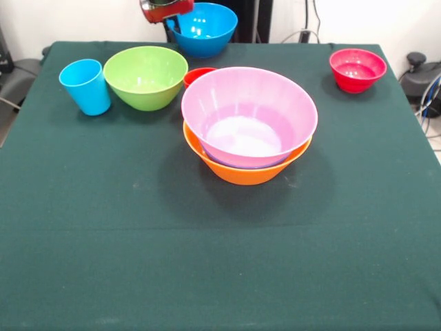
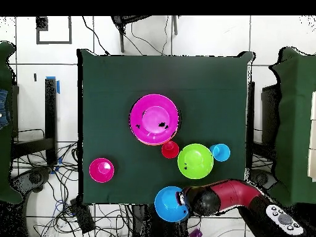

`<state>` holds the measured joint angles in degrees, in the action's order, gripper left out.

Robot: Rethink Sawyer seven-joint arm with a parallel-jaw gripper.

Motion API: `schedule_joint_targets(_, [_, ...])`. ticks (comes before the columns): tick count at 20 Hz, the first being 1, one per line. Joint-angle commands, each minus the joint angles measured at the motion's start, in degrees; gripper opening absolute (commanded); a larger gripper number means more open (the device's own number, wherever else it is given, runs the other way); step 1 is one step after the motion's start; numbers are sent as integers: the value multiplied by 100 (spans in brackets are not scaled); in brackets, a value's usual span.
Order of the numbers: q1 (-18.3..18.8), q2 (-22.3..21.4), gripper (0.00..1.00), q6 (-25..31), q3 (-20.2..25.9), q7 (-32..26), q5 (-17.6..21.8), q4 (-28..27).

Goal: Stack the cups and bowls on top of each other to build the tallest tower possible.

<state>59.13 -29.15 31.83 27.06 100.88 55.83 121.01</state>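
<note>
At the table's middle stands the tower: a big pink bowl (image 1: pixel 248 114) (image 2: pixel 154 118) nested in the orange bowl (image 1: pixel 241 171). A red cup (image 1: pixel 198 74) (image 2: pixel 170 149) stands just behind it, partly hidden in the front view. Beside that are a lime green bowl (image 1: pixel 145 77) (image 2: pixel 195 161) and a light blue cup (image 1: pixel 85 86) (image 2: pixel 220 152). A blue bowl (image 1: pixel 202 29) (image 2: pixel 171 204) is held at the table edge nearest the robot. My gripper (image 1: pixel 165 9) (image 2: pixel 184 199) holds that bowl's rim, cut off by the top edge of the front view. A small red bowl (image 1: pixel 357 69) (image 2: pixel 102 170) stands apart.
The dark green cloth (image 1: pixel 138 241) covers the whole table. The red arm (image 2: pixel 231 194) reaches in low over the table edge by the blue bowl. Cables and chairs lie around the table on the floor.
</note>
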Motion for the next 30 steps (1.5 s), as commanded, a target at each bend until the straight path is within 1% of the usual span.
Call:
schedule_joint_targets(1, [-119,217,0,271,742,-1299,-100,-476])
schedule_joint_targets(7, [-117,173,0,268,801,-1163,-39,-432])
schedule_joint_targets(10, [-210,126,0,291,804,-1071,-21,-434])
schedule_joint_targets(11, [-311,78,0,306,787,-991,-6,-441])
schedule_joint_targets(14, [-409,-19,0,38,779,-594,-10,-385])
schedule_joint_targets(16, [-643,-210,0,-66,711,-313,57,-319])
schedule_joint_targets(17, [-829,-364,0,-186,600,58,48,-252])
schedule_joint_targets(18, [-946,-449,0,-192,525,259,-6,-221])
schedule_joint_targets(19, [-1141,-580,0,-209,408,637,-146,-158])
schedule_joint_targets(20, [-1248,-650,0,-185,360,752,-215,-125])
schedule_joint_targets(21, [-1450,-772,0,-103,297,892,-298,-75])
schedule_joint_targets(24, [-1880,-1005,0,-176,120,1225,-467,23])
schedule_joint_targets(25, [-2090,-1092,0,-184,37,1366,-550,37])
schedule_joint_targets(28, [-2480,-1271,0,-223,-149,1620,-796,60])
schedule_joint_targets(29, [-2629,-1344,0,-198,-209,1739,-933,57])
schedule_joint_targets(30, [-2707,-1377,0,-182,-250,1761,-1025,50])
